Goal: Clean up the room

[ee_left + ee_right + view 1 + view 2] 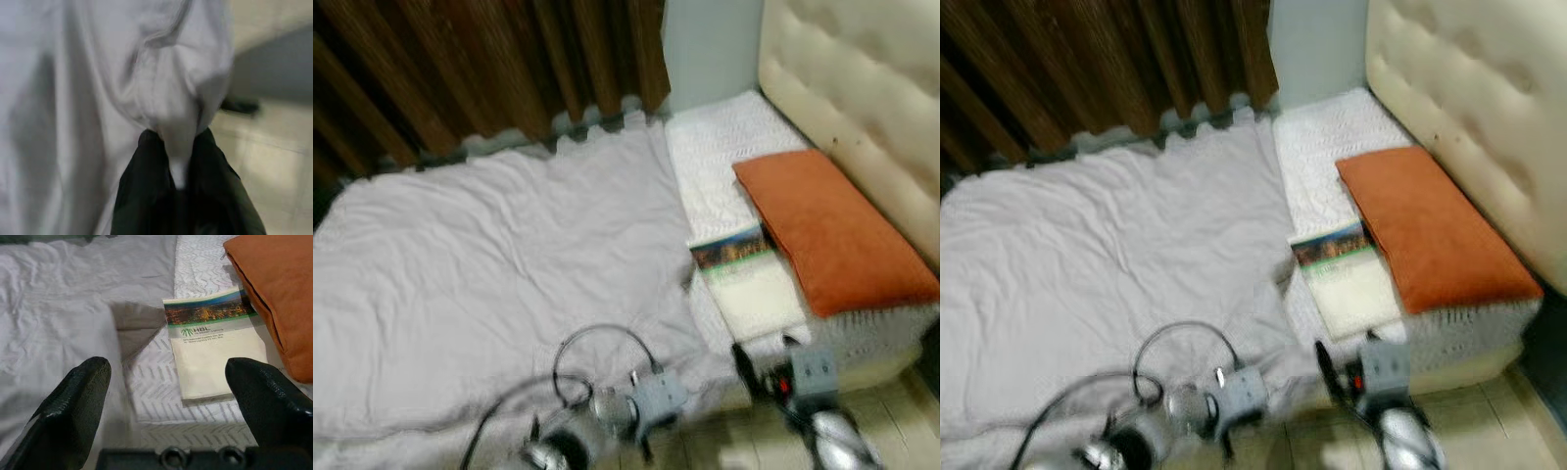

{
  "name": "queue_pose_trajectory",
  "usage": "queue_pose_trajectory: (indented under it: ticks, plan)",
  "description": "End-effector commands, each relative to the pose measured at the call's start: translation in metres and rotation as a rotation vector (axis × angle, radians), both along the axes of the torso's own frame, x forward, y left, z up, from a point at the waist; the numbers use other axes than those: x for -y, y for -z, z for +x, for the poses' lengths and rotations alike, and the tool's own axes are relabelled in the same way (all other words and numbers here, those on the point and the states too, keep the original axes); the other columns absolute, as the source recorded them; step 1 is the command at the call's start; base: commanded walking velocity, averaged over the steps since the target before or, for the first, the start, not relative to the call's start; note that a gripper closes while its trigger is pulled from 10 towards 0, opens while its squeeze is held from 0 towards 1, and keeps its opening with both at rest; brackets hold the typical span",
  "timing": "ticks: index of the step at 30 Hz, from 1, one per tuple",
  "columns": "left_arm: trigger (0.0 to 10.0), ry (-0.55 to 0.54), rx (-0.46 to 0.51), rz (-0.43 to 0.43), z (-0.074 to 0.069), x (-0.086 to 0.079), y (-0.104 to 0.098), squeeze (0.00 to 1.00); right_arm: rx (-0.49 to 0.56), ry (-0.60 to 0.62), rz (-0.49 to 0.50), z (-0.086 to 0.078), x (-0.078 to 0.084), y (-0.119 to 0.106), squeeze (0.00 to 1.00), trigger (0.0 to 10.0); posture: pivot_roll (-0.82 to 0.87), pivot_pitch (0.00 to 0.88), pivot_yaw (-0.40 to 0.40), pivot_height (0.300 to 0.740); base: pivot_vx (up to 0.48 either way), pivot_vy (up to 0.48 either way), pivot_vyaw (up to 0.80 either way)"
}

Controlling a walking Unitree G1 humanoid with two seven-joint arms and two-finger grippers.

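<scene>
My left gripper (182, 161) pinched the blanket (499, 255) edge at the frame's bottom; bed-making was under way. My right gripper (168, 391) hung open toward the booklet (215, 347), probably next to be cleared.

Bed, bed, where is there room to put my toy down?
The big grey blanket is bare from the brown curtain to its near edge, which the left gripper pinches. White patterned sheet is free beyond the orange pillow. Crowded: pillow and booklet, before the open right gripper.
</scene>
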State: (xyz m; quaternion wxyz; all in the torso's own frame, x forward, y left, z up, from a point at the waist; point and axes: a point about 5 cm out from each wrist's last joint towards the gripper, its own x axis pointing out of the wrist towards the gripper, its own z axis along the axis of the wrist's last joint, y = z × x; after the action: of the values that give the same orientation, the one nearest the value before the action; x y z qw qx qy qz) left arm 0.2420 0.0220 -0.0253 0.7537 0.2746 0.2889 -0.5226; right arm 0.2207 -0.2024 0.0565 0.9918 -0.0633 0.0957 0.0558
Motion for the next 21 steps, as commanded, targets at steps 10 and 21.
queue_pose_trajectory:
  ticks: [10, 21]
  plan:
    - [10.0, 0.102, -0.068, -0.051, -0.027, 0.034, 0.004, 0.00, -0.075, -0.134, -0.073, -0.009, -0.009, 0.012, 0.00, 10.0, -0.41, 0.111, 0.166, 0.740, 0.000, 0.000, 0.00]
    - [10.0, -0.056, -0.037, -0.111, -0.018, 0.040, -0.003, 1.00, -0.153, -0.167, -0.115, -0.018, -0.001, 0.026, 0.00, 10.0, -0.39, 0.113, 0.132, 0.740, 0.000, 0.000, 0.00]
